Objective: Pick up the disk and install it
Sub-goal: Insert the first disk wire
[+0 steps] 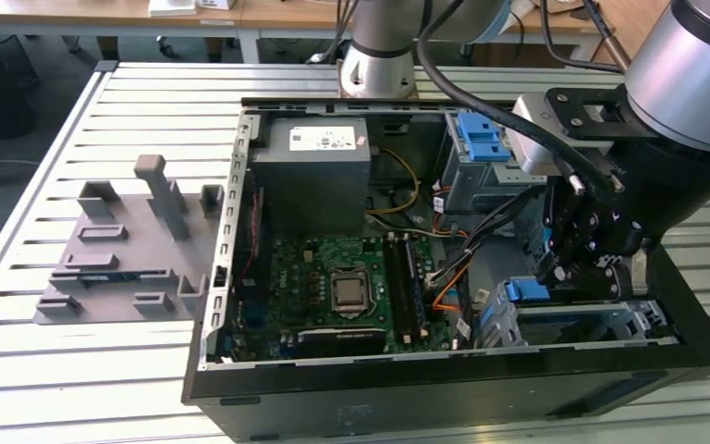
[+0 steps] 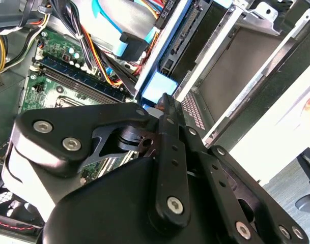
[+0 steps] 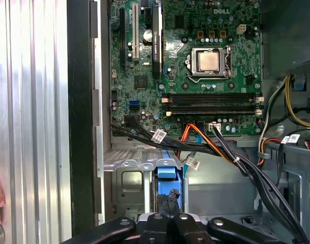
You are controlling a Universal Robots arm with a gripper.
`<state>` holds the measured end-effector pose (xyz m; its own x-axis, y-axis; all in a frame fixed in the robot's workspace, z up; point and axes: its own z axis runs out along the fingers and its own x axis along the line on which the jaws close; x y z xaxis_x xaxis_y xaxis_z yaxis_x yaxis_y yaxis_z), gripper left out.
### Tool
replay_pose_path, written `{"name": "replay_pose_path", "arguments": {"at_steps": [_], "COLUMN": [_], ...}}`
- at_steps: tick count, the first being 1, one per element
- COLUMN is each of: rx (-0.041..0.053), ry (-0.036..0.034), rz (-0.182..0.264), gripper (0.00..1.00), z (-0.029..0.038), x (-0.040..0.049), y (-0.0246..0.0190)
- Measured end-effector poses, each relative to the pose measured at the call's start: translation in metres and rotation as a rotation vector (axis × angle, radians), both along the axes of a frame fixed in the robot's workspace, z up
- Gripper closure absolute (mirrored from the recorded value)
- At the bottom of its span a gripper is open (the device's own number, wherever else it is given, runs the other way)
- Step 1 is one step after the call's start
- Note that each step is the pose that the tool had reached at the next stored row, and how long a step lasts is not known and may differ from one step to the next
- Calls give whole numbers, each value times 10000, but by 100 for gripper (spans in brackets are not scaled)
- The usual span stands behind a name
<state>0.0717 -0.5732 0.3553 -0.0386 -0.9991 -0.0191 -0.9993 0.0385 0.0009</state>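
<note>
disk [image 1: 528, 292] stands on edge in the metal drive cage [image 1: 632, 319] at a corner of the open computer case [image 1: 454, 393], toward the exterior view's right, with its blue plastic end showing at the cage's mouth. tool [image 1: 561, 280] reaches down onto that end, and in the first wrist view its fingers [image 3: 165, 203] are drawn close together over the blue frame, seemingly nipping it. how deep the disk sits in its slot is hidden by the cage walls. bundled cables [image 3: 221, 147] run just beside the cage, between it and the green motherboard [image 1: 343, 277], and the grey power supply [image 1: 315, 157] lies well apart from it. the case rests on a slatted metal counter [image 1: 71, 388]. judging by its build, the disk is stiff and dense, with smooth metal faces that could slip, while the blue frame is thinner plastic likely to flex. it probably takes knocks and twisting badly, so the safest hold looks to be across its flat faces near the blue end, square to the slot and clear of the cables.
</note>
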Motion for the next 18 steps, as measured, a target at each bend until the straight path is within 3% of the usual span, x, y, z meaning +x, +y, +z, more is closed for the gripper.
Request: {"name": "replay_pose_path", "arguments": {"at_steps": [8,18], "rx": [2,3], "ry": [0,2], "rz": [0,0], "gripper": [89,89], "z": [-3,-2], "x": [13,220], "y": [0,0]}}
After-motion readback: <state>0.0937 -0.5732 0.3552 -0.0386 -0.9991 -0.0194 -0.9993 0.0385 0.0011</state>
